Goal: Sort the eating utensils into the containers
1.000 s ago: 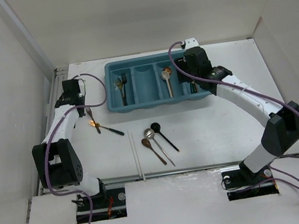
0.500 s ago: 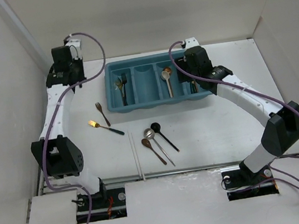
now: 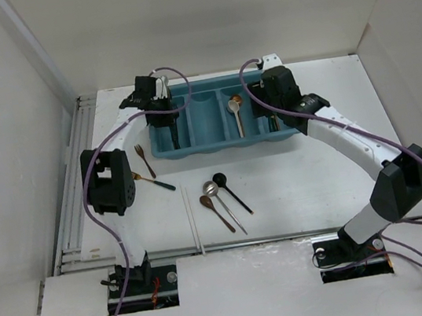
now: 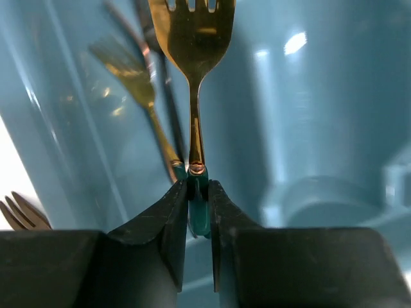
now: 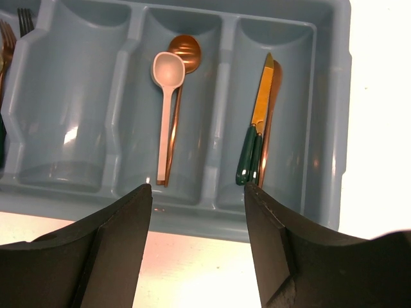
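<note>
The left gripper (image 4: 198, 192) is clamped on a gold fork's (image 4: 194, 38) teal handle over the tray's (image 3: 225, 146) leftmost slot, tines pointing away from it. The right gripper (image 5: 197, 192) hangs wide and empty. White table (image 3: 302, 184), white walls. In the tray: two spoons (image 5: 164, 128), three knives (image 5: 263, 90), some forks. On the table: two forks (image 3: 142, 154), three loose spoons (image 3: 211, 189)

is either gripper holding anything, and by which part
The left gripper pinches a gold fork by its teal handle's upper end; the right gripper is open, empty.
</note>
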Robot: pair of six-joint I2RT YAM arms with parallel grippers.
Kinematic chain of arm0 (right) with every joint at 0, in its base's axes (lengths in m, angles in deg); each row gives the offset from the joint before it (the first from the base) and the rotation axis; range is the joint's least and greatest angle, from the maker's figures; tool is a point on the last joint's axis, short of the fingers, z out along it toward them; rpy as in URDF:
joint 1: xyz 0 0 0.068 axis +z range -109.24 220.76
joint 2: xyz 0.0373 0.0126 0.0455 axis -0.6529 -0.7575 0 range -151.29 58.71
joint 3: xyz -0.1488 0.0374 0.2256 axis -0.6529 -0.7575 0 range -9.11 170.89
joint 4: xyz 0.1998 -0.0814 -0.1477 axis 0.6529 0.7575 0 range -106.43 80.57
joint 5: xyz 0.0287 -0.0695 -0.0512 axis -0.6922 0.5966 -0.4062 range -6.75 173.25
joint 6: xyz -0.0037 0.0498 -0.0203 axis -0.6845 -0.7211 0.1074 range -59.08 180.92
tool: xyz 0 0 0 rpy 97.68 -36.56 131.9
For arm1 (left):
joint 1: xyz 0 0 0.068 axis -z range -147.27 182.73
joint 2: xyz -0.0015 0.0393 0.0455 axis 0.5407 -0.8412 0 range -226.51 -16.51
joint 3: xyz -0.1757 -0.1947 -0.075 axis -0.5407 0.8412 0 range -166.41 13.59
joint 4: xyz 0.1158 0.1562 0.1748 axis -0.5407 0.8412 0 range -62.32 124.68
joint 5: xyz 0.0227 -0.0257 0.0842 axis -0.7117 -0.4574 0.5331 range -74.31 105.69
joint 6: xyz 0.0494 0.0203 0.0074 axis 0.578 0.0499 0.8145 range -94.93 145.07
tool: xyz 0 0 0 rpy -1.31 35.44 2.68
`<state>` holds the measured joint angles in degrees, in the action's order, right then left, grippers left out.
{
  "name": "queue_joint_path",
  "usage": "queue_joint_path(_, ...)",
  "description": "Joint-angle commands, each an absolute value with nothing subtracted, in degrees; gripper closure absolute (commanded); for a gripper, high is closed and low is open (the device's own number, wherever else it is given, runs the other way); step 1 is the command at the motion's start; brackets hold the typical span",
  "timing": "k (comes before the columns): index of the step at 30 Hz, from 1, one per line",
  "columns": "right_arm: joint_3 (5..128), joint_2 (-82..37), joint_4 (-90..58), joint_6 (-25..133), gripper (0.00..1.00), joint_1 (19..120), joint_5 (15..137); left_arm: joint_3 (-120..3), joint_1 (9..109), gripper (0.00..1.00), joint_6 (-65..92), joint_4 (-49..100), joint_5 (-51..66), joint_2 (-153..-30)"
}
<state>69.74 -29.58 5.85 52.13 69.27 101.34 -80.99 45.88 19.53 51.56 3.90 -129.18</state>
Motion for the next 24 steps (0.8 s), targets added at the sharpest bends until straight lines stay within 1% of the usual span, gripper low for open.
queue_joint_path(1,69.6,-26.5,4.3,52.2,0.35,68.4,102.4,-83.4,45.2,0.88,16.6,50.4,6.5,-128.0)
queue_joint_path(2,69.0,-25.9,4.3,52.2,0.35,68.4,102.4,-84.1,45.7,0.80,16.6,50.4,6.6,-128.0)
queue_joint_path(3,69.0,-25.9,4.3,52.2,0.35,68.4,102.4,-84.1,45.7,0.69,16.6,51.1,6.6,-128.0)
queue_joint_path(5,69.0,-25.9,4.3,52.2,0.35,68.4,102.4,-83.5,45.7,0.63,16.6,51.6,6.6,-126.5)
queue_joint_path(8,69.0,-25.9,4.3,52.2,0.35,68.4,102.4,-82.8,45.7,0.63,16.6,53.9,9.0,-122.6)
queue_joint_path(9,68.5,-25.9,4.3,52.2,0.35,68.4,101.8,-82.0,45.7,0.62,16.6,54.4,9.6,-121.5)
queue_joint_path(10,68.5,-25.9,4.3,52.2,0.35,68.4,101.8,-81.1,45.0,0.62,15.3,55.2,9.6,-118.7)
queue_joint_path(13,68.0,-25.9,4.3,51.7,0.35,68.4,101.8,-75.5,41.3,0.62,12.5,57.1,10.9,-114.4)
queue_joint_path(14,67.4,-25.4,4.3,51.7,0.35,68.4,101.8,-73.9,38.5,0.64,11.8,58.8,10.9,-112.2)
queue_joint_path(15,67.4,-25.4,4.3,51.7,0.35,68.4,101.8,-70.6,37.0,0.66,10.7,59.9,11.6,-111.5)
queue_joint_path(16,66.9,-24.9,4.3,51.7,0.35,68.4,101.8,-69.3,35.6,0.70,10.7,61.2,12.3,-111.5)
queue_joint_path(18,66.9,-24.9,4.3,51.7,0.35,68.4,101.8,-65.4,31.5,0.71,9.2,64.4,12.3,-111.5)
queue_joint_path(20,66.4,-24.3,4.3,51.7,0.35,69.0,101.8,-62.0,29.7,0.71,8.4,64.9,8.7,-112.1)
queue_joint_path(21,66.4,-24.3,4.3,51.2,0.35,69.0,101.8,-58.3,29.2,0.71,7.6,64.0,7.4,-112.1)
queue_joint_path(24,65.9,-24.3,4.3,50.6,0.35,69.0,101.8,-54.0,29.2,0.68,6.3,62.3,5.4,-112.1)
